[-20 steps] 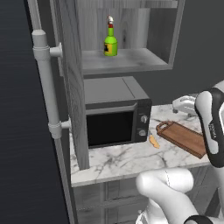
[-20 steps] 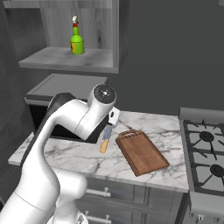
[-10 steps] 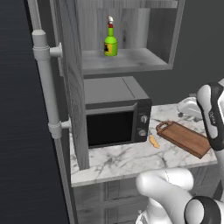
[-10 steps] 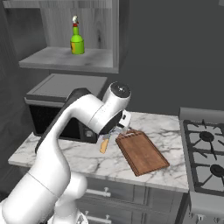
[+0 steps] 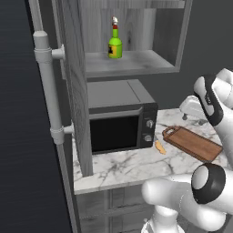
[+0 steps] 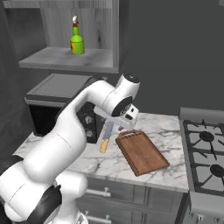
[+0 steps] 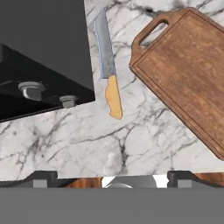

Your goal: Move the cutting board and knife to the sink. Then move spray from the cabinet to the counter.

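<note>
The reddish-brown cutting board [image 6: 142,151] [image 5: 191,143] [image 7: 189,73] lies flat on the marble counter [image 6: 167,125], its handle toward the microwave. Beside that handle lies the knife [image 7: 110,78] [image 6: 105,140] [image 5: 159,147], grey blade and orange handle, close to the microwave's front corner. My gripper [image 6: 119,126] [image 7: 113,178] hovers above the counter over the knife and the board's handle end, open wide and holding nothing. The green spray [image 5: 115,43] [image 6: 77,40] stands upright in the open niche of the grey cabinet [image 5: 136,63]. The sink is out of view.
A black microwave [image 5: 120,125] [image 7: 43,52] sits on the counter under the cabinet niche, right beside the knife. A stove with black grates [image 6: 205,148] adjoins the counter on the right. A dark fridge with a long grey handle [image 5: 48,86] stands at the left.
The arm has swung to the right, carrying the hand from the microwave's front toward the board's handle end. The jaws stay open; board, knife and spray have not moved.
</note>
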Motion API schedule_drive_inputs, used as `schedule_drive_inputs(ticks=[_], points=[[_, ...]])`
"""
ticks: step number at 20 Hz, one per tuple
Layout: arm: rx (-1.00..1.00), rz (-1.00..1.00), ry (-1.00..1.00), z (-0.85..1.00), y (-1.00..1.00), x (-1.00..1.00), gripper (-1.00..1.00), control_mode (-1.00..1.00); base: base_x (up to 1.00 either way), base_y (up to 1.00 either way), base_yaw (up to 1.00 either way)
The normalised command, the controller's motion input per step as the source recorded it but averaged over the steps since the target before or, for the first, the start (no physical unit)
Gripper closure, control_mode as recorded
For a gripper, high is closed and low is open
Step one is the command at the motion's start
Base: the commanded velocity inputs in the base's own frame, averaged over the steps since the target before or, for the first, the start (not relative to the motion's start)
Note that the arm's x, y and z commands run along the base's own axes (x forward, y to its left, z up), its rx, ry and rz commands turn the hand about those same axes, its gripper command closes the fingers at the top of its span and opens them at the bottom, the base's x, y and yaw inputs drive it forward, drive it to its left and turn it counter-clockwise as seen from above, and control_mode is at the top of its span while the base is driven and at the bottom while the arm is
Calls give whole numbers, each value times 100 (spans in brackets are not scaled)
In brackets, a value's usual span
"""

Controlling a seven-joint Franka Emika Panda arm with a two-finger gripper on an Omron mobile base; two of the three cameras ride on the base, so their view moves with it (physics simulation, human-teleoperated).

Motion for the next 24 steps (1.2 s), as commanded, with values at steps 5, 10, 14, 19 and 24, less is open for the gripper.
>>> schedule_drive_inputs(ticks=[5, 10, 14, 19, 24], points=[[-1, 7, 4, -27, -17, 34, -100, -100, 0, 0, 0], [-1, 9, 0, -27, -18, 23, -100, -100, 0, 0, 0], [0, 8, -3, -16, -13, 22, -100, -100, 0, 0, 0], [-1, 8, 0, -9, -12, 23, -100, -100, 0, 0, 0], [-5, 8, 0, -6, -12, 26, -100, -100, 0, 0, 0]])
